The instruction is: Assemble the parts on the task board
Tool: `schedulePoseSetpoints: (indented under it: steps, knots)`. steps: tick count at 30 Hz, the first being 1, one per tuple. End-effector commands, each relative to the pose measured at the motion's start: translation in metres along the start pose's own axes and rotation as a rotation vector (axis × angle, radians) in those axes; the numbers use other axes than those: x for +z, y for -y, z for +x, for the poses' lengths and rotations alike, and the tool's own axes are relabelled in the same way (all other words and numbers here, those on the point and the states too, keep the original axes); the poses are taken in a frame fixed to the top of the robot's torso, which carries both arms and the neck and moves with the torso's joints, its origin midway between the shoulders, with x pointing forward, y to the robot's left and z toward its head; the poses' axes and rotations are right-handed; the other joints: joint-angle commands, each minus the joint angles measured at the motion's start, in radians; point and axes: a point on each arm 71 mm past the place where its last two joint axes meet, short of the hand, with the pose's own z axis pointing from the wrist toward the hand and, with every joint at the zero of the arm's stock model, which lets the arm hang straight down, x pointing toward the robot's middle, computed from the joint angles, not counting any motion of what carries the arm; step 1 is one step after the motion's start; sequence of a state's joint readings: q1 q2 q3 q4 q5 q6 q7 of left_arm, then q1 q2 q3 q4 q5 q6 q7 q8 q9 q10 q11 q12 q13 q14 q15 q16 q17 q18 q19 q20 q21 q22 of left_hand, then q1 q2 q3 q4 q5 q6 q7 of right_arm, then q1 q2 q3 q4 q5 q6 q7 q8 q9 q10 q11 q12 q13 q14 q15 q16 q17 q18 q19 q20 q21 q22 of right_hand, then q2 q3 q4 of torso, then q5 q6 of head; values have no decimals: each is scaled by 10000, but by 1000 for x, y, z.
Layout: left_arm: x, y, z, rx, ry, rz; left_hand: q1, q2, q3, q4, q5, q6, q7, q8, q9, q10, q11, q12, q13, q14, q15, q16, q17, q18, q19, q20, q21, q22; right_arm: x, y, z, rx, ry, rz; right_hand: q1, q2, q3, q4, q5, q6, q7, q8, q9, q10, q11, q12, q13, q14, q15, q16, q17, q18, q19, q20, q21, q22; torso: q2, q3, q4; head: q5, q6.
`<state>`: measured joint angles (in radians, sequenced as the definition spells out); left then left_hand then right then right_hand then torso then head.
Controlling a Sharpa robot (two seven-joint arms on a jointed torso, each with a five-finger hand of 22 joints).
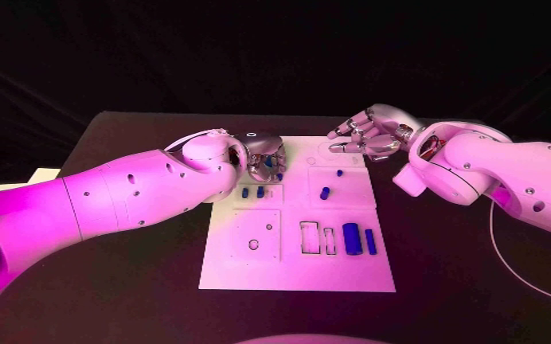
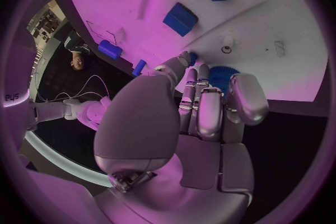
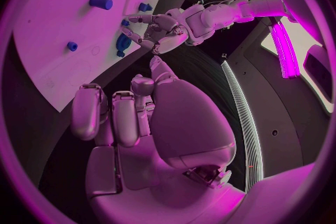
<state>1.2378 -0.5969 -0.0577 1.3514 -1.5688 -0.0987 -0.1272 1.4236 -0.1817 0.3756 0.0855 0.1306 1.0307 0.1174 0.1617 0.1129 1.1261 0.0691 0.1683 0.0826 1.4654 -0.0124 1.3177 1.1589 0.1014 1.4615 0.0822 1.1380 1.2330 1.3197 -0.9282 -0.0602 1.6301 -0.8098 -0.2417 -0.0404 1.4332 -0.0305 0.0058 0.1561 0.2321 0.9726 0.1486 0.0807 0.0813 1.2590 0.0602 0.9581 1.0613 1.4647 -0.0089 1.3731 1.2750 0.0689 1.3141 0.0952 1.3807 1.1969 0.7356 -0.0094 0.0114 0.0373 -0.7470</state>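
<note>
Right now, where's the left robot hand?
Head view: left robot hand over the task board, far-left part, fingers at a blue part.

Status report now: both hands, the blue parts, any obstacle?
Left hand fingers on a blue part at the board's far left. Right hand hovers, curled, holding nothing. No obstacle visible.

one white task board (image 1: 296, 268), two hands, and about seven small blue parts visible, counting the one under the left hand's fingers.

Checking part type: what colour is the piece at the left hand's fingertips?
Blue; the part at the left hand shows best in the left wrist view.
</note>
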Motion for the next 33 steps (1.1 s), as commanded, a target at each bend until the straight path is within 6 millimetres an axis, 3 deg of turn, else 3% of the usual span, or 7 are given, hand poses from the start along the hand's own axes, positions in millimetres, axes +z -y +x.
schedulePoseSetpoints:
  steps: [1, 20, 24, 33]
  knots:
    - [1, 0, 2, 166, -349, -159, -25, -9, 77, 1, 6, 89, 16, -58, -12, 27, 7, -47, -15, 346, -60, -54, -16, -100, 178, -35, -51, -15, 0, -1, 2, -26, -146, -125, -62, 25, 19, 12, 61, 64, -5, -26, 5, -67, -19, -3, -8, 407, -63, -56, -10, 160, -47, 9, -35, -16, -4, 4, 9, -18, -21]
    - [3, 6, 1, 105, -236, 141, -17, 20, 332, -29, 5, 210, -43, -222, -77, 389, -60, -229, -88, 351, -108, -2, -108, -115, 220, -69, 18, 59, 1, -2, 3, -21, -171, -156, -62, 25, 19, 12, 61, 64, -5, -26, 5, -67, -19, -3, -8, 407, -63, -56, -10, 160, -47, 9, -35, -16, -6, 3, 17, -7, -38]
    - [3, 8, 1, 29, -188, 196, -21, -3, 376, -44, 3, 172, -53, -290, -104, 428, -62, -290, -105, 352, -112, 12, -123, -120, 228, -76, 37, 79, 1, -3, 3, -20, -172, -162, -62, 25, 19, 12, 61, 64, -5, -26, 5, -67, -19, -3, -8, 407, -63, -56, -10, 160, -47, 9, -35, -16, -10, 6, 16, 54, -61]
    - [3, 11, 1, -131, -219, 155, -17, 7, 480, -69, 9, 186, -26, -364, -131, 448, -55, -414, -131, 344, -109, 19, -175, -124, 230, -78, 29, 83, 2, -3, 4, -18, -203, -182, -62, 31, 20, 10, 64, 68, -5, -24, 6, -70, -19, -7, -15, 406, -64, -70, -26, 163, -55, 8, -47, -33, 0, -2, 7, -2, -50]
